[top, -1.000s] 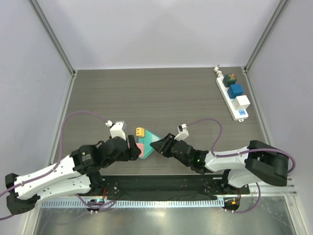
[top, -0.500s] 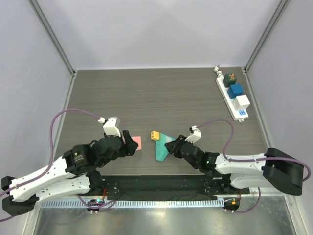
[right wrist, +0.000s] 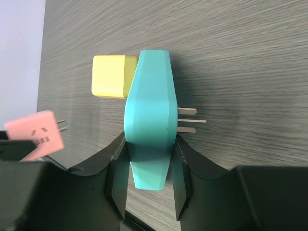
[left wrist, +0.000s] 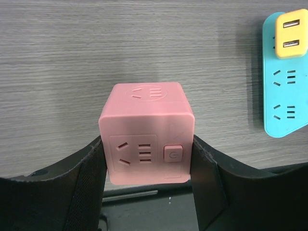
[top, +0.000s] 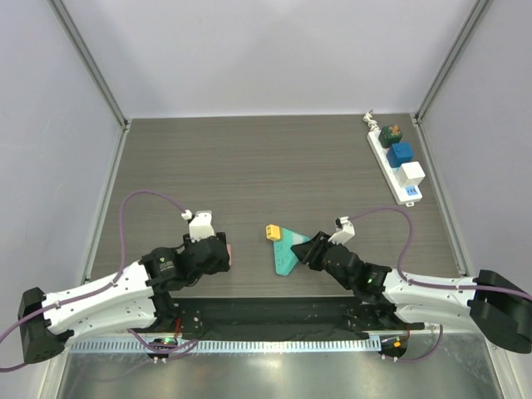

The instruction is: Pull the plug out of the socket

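White power strip is the farthest thing on the counter, well apart from both tools. Nearest the arm bases, the left tool is closed partway on a pink cube adapter, its fingers pressed to the cube's two side faces; the cube's metal prongs stick out free. A gap of bare counter separates it from the right tool, which is clamped tight on the narrow end of a teal triangular block held with its broad socket face up. A yellow plug sits in one face of the block, and bare prongs stick out of the other. At the far right edge the strip lies flat, with its blue label at the nearer end and its knotted cord at the farther. Three plugs sit in it: white, blue, then dark green.
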You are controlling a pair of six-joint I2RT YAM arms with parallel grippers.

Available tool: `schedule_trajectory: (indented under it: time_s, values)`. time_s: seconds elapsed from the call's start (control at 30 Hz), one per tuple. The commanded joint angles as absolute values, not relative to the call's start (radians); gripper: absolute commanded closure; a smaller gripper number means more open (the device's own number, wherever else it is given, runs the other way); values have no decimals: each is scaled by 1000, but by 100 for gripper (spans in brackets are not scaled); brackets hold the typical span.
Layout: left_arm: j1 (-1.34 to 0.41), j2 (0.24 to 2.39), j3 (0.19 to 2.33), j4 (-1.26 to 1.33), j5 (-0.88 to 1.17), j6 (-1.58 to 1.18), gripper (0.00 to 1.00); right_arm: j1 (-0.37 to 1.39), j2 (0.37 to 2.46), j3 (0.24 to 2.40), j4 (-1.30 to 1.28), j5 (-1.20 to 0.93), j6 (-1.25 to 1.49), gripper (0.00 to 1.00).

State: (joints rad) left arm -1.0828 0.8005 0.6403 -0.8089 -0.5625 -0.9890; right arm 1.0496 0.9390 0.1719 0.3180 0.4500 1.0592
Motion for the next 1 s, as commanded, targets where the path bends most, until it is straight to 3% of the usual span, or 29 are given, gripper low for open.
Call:
schedule_trajectory:
  time_s: [0.0, 0.17, 0.4, 0.67, 0.77, 0.83, 0.9, 0.97]
  values:
    - [-1066, 776, 589, -586, -595, -939, 100, 1045, 933, 158, 362, 423, 1016, 99]
    - [-938, 801, 506, -342, -614, -910, 100, 1046, 957, 160, 383, 391, 1023, 99]
    - [-585, 1110, 561, 13, -387, -763, 100, 1046, 973, 155, 425, 371, 1025, 99]
    - [-542, 1523, 751, 325, -276, -624, 99, 1039, 974, 164, 423, 370, 1009, 99]
    - [-526, 1591, 822, 315, -247, -646, 89, 1029, 979, 181, 410, 362, 999, 99]
    - [-519, 1627, 856, 293, -244, -669, 65, 1022, 991, 189, 411, 356, 994, 99]
    - [-517, 1641, 874, 234, -255, -681, 33, 1019, 1003, 190, 422, 347, 992, 99]
    - [-515, 1643, 897, 203, -274, -677, 23, 1011, 1029, 189, 440, 336, 996, 99]
